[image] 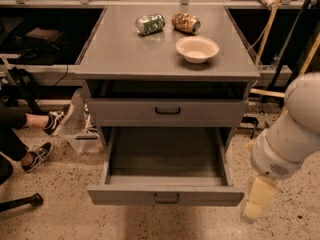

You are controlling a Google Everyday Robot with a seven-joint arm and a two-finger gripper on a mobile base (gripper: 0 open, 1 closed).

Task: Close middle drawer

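- At the far left a seated person's sneakers (58,119) are resting on the speckled floor, well apart from the cabinet's open front and so not blocking the drawer's travel.
- On the grey counter (125,54) a green can (150,24) and a crushed brown can (186,22) are lying on their sides near the back. A pale bowl (197,49) is sitting just in front of the brown one. All three are lying up on the counter, so they look out of the way of the job.
- The upper drawer (167,111) is sitting almost flush under the counter.
- The middle drawer (210,196) is standing pulled far out below it, its tray looking bare and its dark handle facing the camera. It is the thing that needs pushing in.
- At the right the white arm (292,134) is reaching down from the upper right, with its wrist pointing at the floor.
- The pincer (256,204) is hanging just beside the drawer's right front corner, apparently not touching it. I cannot tell whether it is open or closed. I judge it is placed low there to get in front of the drawer face.
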